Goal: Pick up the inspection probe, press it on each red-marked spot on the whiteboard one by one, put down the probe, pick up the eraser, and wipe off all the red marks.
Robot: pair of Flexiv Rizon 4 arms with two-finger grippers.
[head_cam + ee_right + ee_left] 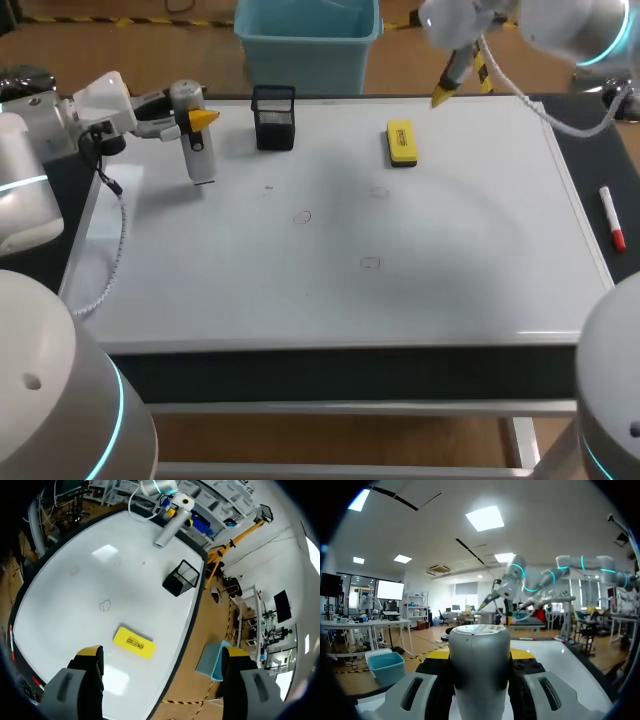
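My left gripper (203,118) is shut on the grey inspection probe (195,140), which hangs upright over the whiteboard's (450,290) far left corner. In the left wrist view the probe (480,665) fills the gap between the fingers of the gripper (480,655). A yellow eraser (401,142) lies at the back middle of the board. Faint ring marks (302,216) (370,262) (378,192) show on the board. My right gripper (455,75) hangs open above the far edge; in its wrist view the gripper (162,652) has the eraser (134,642) just ahead and below it.
A black mesh holder (274,118) stands at the back, between the probe and the eraser. A red marker (612,218) lies on the dark strip right of the board. The whiteboard's raised frame (340,342) runs along the near edge.
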